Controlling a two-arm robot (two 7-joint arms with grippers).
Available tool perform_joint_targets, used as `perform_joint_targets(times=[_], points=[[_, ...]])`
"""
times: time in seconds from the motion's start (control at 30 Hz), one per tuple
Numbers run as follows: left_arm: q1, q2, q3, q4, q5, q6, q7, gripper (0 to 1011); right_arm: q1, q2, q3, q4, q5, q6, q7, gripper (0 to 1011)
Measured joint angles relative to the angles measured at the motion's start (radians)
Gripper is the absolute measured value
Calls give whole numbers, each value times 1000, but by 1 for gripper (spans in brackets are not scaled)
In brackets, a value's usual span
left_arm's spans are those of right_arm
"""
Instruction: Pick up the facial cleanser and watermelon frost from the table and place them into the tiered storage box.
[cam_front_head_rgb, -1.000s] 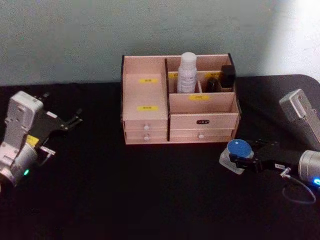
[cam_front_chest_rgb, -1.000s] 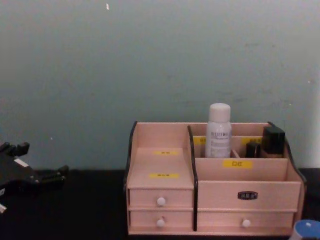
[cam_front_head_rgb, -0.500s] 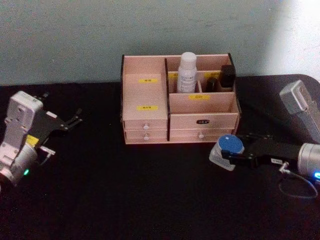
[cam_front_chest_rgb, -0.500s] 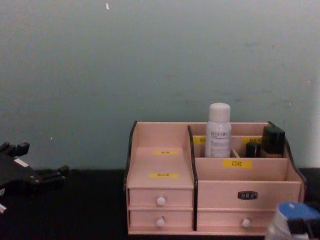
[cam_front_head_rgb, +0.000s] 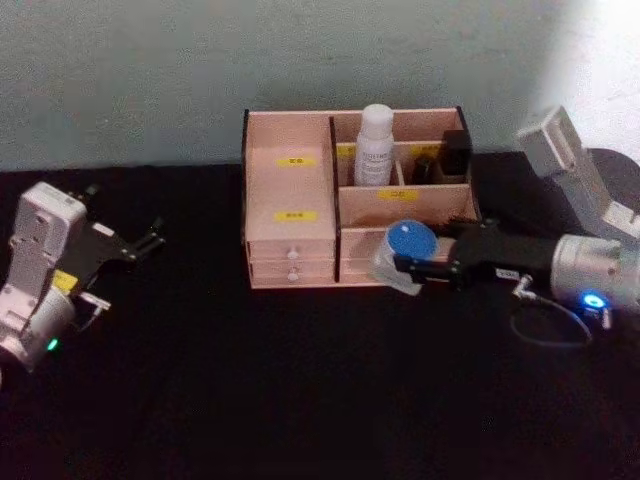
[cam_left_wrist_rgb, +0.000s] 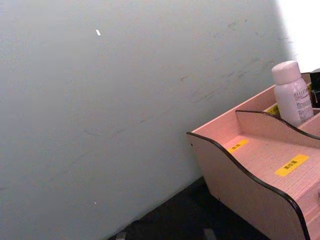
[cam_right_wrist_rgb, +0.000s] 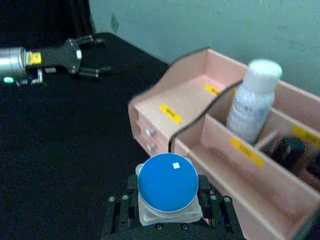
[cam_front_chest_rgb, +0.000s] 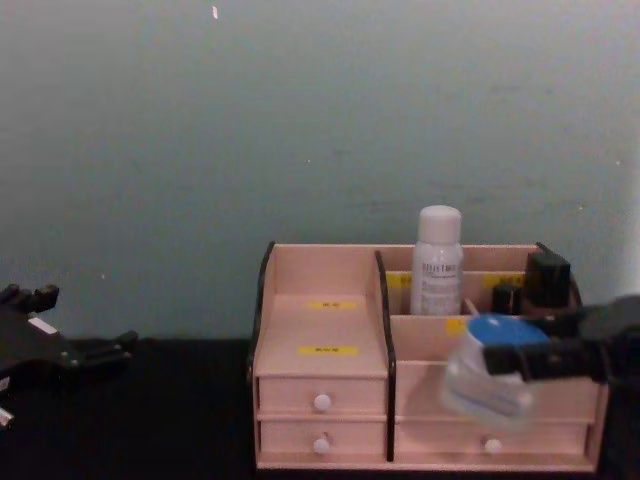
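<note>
Watermelon frost (cam_front_head_rgb: 409, 243) in outstretched right gripper (cam_front_head_rgb: 406, 263)

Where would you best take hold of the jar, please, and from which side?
Grip the jar by its clear body just below the lid, coming from the side, as the right gripper holds it. It is squat and round, so opposite walls likely offer the surest purchase.

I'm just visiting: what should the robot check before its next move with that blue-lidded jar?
1. Squat clear jar with round blue lid held in right gripper: ok.
2. Jar lifted off black table: ok.
3. Jar above a compartment of pale pink wooden tiered box: not ok, it hangs before the front wall.
4. Tall white cylindrical bottle standing in box's rear compartment: ok.
5. Left gripper parked far left, open: ok.
</note>
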Motion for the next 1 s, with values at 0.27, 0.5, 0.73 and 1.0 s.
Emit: perform_joint_targets(times=[0.27, 0.5, 0.73, 1.0], points=[[0, 0, 0, 0, 0, 0, 0, 1001, 86, -66, -46, 50, -12, 6, -9, 705], [0, 0, 0, 0, 0, 0, 0, 1001, 159, -128, -87, 113, -29, 8, -9, 706], [0, 0, 0, 0, 0, 0, 0, 1001, 221, -185, -118, 179, -49, 4, -11, 706], [0, 0, 0, 0, 0, 0, 0, 1001, 276, -240, -146, 252, -72, -9, -5, 706]])
